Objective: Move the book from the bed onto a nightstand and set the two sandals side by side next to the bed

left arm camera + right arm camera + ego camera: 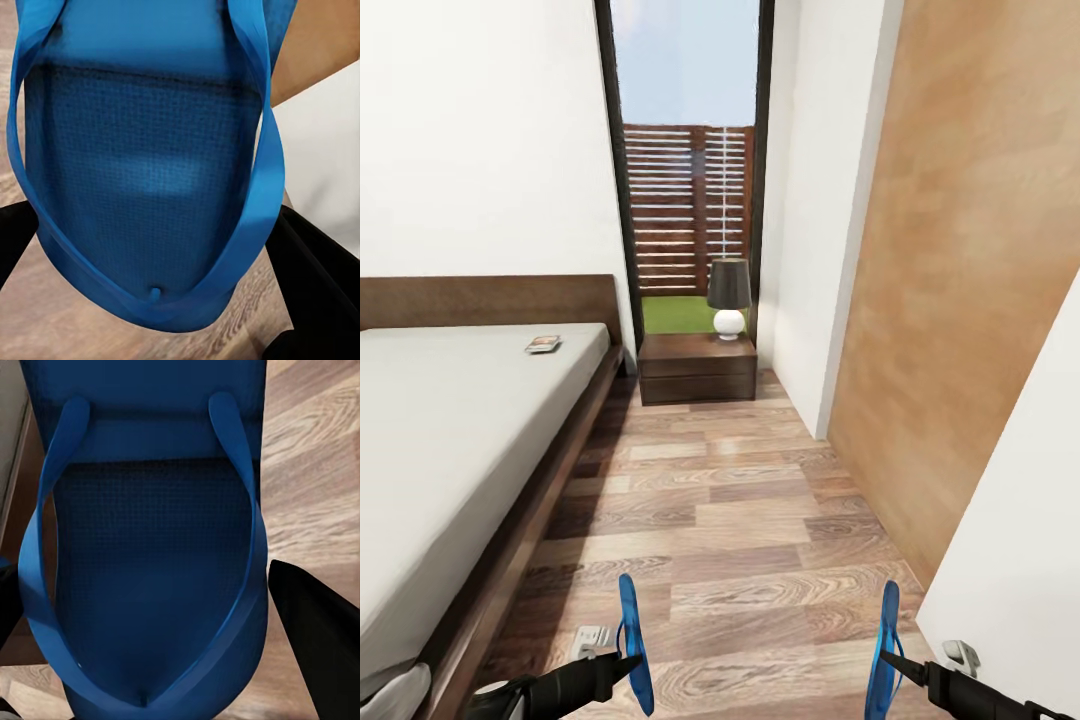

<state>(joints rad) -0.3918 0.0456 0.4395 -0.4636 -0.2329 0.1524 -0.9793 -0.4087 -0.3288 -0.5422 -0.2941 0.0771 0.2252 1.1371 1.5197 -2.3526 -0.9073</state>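
- The floor [760, 520] is wood plank, brown and grained, with a soft sheen.
- The bed [510, 560] has a dark wooden frame and a plain, matt, pale cloth mattress.
- The nightstand [697, 370] is dark wood, slightly glossy on top.
- The lamp [729, 297] has a matt black shade and a smooth, shiny white base.
- The sandals [150, 172] look like blue rubber with a fine dotted texture and smooth straps.
- The book [544, 344] has a paper cover.

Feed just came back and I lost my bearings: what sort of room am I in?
Most likely a bedroom. A low bed with a wooden headboard stands along the left, a dark nightstand carrying a lamp sits beside it under a tall window, and a small book lies on the mattress.
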